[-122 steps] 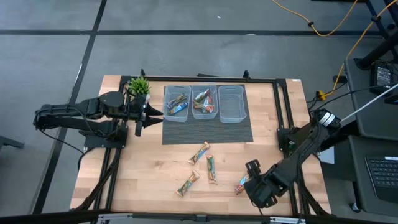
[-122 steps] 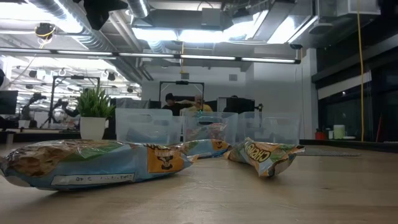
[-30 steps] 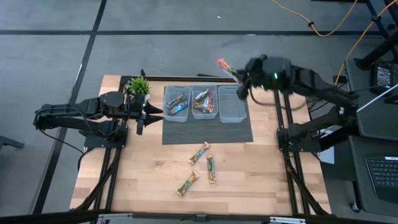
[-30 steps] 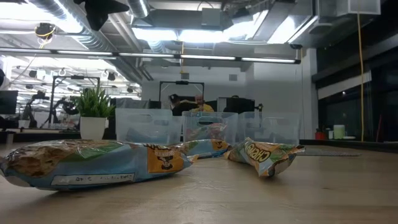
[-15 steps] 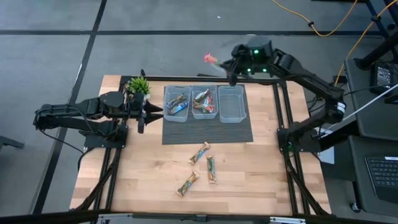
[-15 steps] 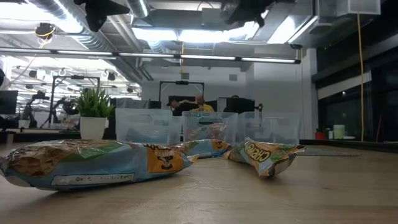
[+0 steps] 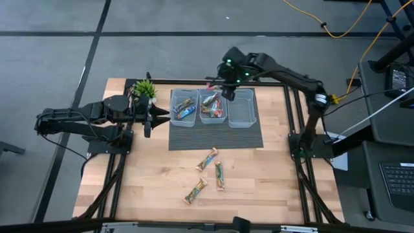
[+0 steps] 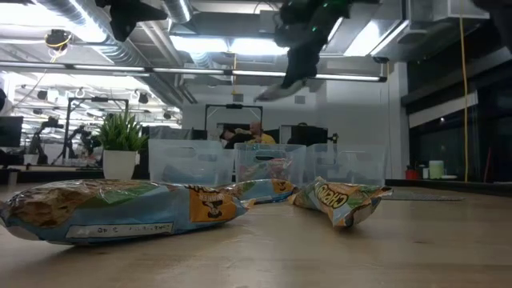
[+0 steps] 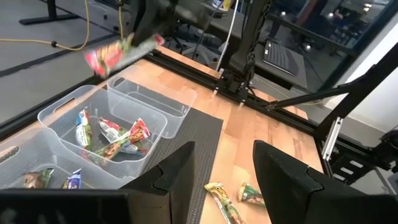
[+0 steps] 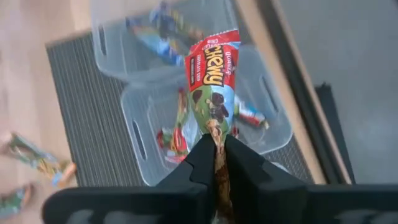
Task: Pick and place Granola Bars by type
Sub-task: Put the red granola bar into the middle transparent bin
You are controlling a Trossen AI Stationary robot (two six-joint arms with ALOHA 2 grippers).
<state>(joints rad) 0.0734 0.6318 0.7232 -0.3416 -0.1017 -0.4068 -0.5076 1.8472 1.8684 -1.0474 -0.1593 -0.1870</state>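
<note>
Hanging above the far edge of the table [image 7: 129, 188], the right gripper [image 7: 220, 88] has its fingers [image 10: 205, 163] pinched tight on the tail of a red granola bar [image 10: 211, 78], which dangles over the middle bin [image 7: 212, 107] of three clear bins on a dark mat [image 7: 217, 134]. That middle bin holds several red-wrapped bars, the left bin [image 7: 184, 108] holds a few blue ones, and the right bin [image 7: 240, 108] looks bare from above. Three more granola bars [image 7: 207, 158] lie loose on the wood nearer the front, the nearest one reaching the mat's edge. The left gripper [image 7: 157, 118] rests level beside the left bin, next to a small potted plant [image 7: 145, 89], its fingers [image 9: 281, 171] spread apart and holding nothing.
</note>
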